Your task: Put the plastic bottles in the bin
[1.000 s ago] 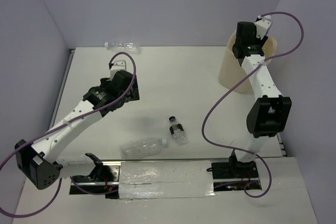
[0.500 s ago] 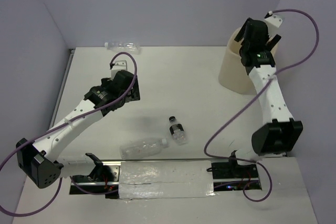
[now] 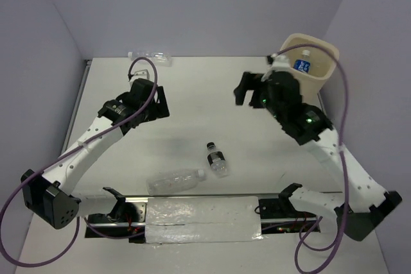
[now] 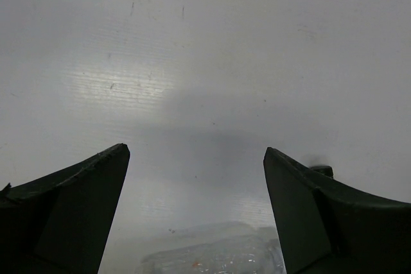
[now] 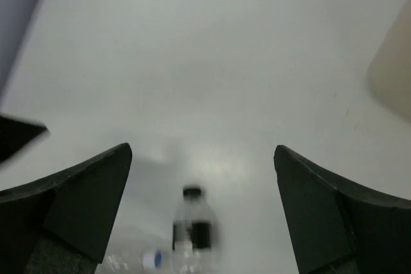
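The cream bin (image 3: 325, 52) stands at the back right with a blue-labelled bottle (image 3: 303, 64) inside. On the table lie a short dark-capped bottle (image 3: 217, 160) (image 5: 192, 226), a clear bottle (image 3: 175, 180) near the front rail, and a crinkled clear bottle (image 3: 149, 56) against the back wall. My right gripper (image 3: 243, 91) (image 5: 202, 150) hangs open over the table's middle, above and behind the short bottle. Left of centre, my left gripper (image 3: 159, 102) (image 4: 194, 151) is open well above the table, with part of a clear bottle (image 4: 212, 251) at the bottom edge of its view.
Purple walls close the back and both sides. A metal rail with white padding (image 3: 202, 219) runs along the front edge. The bin's side (image 5: 395, 72) shows at the right edge of the right wrist view.
My right gripper opened over the bin, then swung left and forward to the table's middle. The blue-labelled bottle now shows inside the bin. My left gripper shifted slightly left and back.
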Robot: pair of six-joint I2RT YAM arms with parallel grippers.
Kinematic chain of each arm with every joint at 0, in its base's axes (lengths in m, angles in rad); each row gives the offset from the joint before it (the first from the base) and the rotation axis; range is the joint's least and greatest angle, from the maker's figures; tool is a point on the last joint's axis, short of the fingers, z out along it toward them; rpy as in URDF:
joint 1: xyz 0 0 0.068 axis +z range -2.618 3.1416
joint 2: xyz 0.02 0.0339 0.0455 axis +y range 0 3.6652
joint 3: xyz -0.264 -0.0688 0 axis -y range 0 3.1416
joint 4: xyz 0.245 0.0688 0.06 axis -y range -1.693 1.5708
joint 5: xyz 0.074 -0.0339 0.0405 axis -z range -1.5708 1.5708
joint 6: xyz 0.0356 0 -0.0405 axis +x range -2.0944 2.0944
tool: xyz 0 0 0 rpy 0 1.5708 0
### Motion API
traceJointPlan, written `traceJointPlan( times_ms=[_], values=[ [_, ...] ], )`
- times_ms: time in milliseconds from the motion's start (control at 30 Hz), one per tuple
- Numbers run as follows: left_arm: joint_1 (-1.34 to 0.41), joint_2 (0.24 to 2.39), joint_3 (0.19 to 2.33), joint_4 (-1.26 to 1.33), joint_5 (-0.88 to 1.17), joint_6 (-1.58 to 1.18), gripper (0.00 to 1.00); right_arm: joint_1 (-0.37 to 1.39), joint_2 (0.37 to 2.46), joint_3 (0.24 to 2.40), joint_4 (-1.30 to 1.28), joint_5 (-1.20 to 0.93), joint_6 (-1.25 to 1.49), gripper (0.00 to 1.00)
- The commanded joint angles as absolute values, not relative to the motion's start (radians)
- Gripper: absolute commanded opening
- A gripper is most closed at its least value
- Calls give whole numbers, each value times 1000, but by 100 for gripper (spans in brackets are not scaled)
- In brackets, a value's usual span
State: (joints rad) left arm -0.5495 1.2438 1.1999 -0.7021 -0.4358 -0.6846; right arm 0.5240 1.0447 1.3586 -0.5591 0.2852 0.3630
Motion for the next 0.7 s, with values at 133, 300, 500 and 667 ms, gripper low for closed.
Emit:
traceJointPlan(
  times_ms=[133, 300, 500, 667],
  values=[
    [-379, 1256, 1215, -689, -255, -716, 99, 699, 1124, 1115, -692, 56, 411, 100],
    [-365, 1198, 1146, -610, -167, -741, 99, 752, 1216, 1020, -626, -75, 420, 100],
    [-365, 1218, 1166, -649, -190, -733, 99, 779, 1344, 943, -529, -120, 449, 100],
    [-365, 1215, 1154, -640, -184, -735, 99, 785, 1428, 901, -454, -108, 459, 100]
  ],
)
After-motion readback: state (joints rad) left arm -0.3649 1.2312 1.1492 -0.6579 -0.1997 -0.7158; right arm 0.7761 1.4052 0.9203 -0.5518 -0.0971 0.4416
